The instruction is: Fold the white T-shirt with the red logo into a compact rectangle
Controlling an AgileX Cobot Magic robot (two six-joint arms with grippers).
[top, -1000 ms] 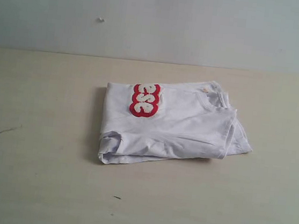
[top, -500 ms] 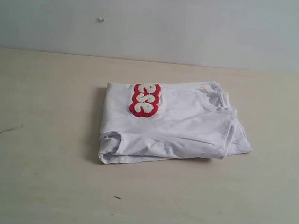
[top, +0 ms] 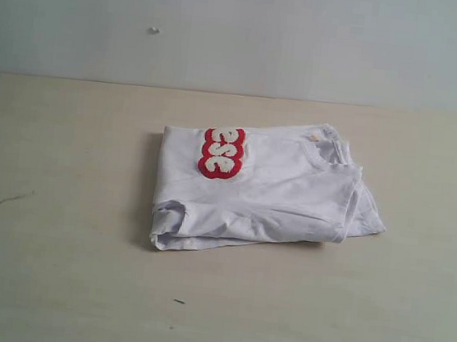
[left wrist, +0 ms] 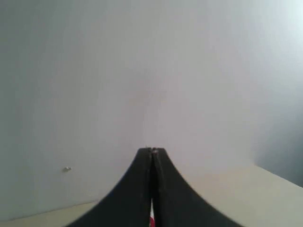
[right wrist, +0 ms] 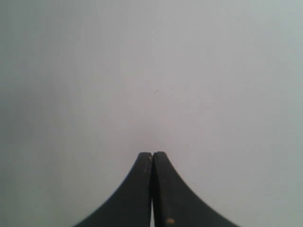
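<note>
Pale counter [top: 50, 283], grey wall. Folded white T-shirt [top: 275, 197] lies mid-counter, red logo [top: 221, 153] on top. Off cloth, left claw [left wrist: 152, 153] and right claw [right wrist: 152, 155] pressed together, empty, facing wall. Risk: uneven collar-end layers slump, spoiling rectangle.

Three puffy white letters were seen on the red logo [top: 221, 153] of the white T-shirt [top: 267, 196]. They were turned sideways and could be read as "ese". The small neck tag [top: 314, 137] was too tiny for any words to be made out.
</note>
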